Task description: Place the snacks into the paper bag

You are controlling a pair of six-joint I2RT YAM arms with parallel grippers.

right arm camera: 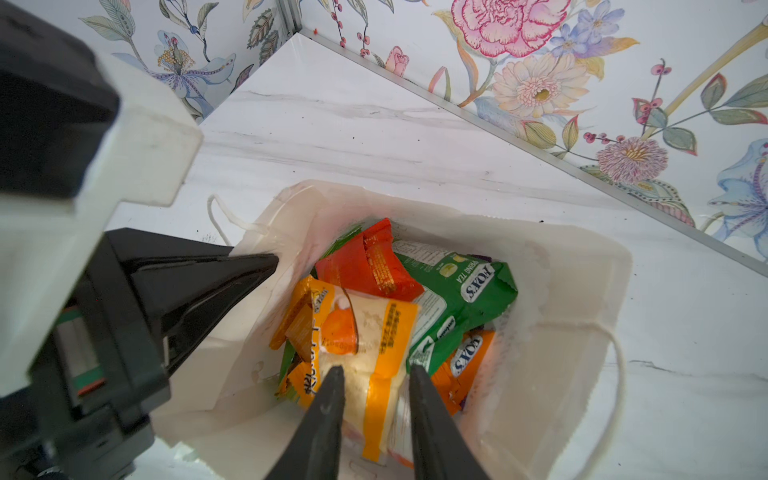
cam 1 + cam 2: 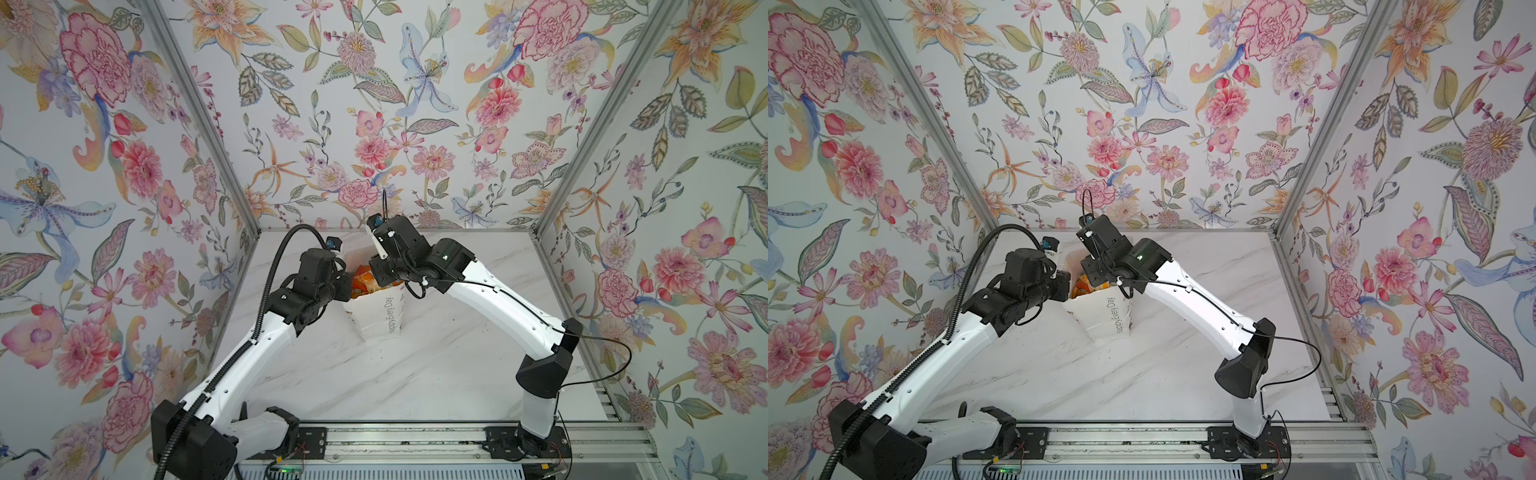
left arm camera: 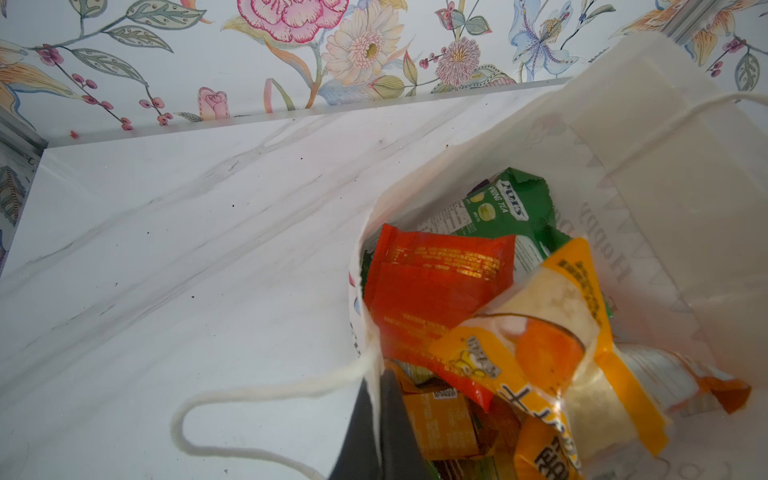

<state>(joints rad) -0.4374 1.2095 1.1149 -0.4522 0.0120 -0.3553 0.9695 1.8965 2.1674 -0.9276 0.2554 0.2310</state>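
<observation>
Right end effector (image 1: 376,370) hangs with jaws parted at the mouth of the paper bag (image 1: 561,291), which stands upright on the desk (image 2: 415,374). Left end effector (image 1: 270,259) is clamped on the bag's rim. Inside lie the snacks (image 2: 362,286): green candy bag (image 1: 457,299), yellow packet (image 1: 386,332) directly beneath the parted jaws, red pack (image 1: 365,266).

The paper bag (image 1: 561,299) is showing matt white paper, its cord handle (image 3: 266,390) looking soft and fuzzy. The snacks (image 1: 453,299) inside are gleaming as glossy, crinkled plastic film.
</observation>
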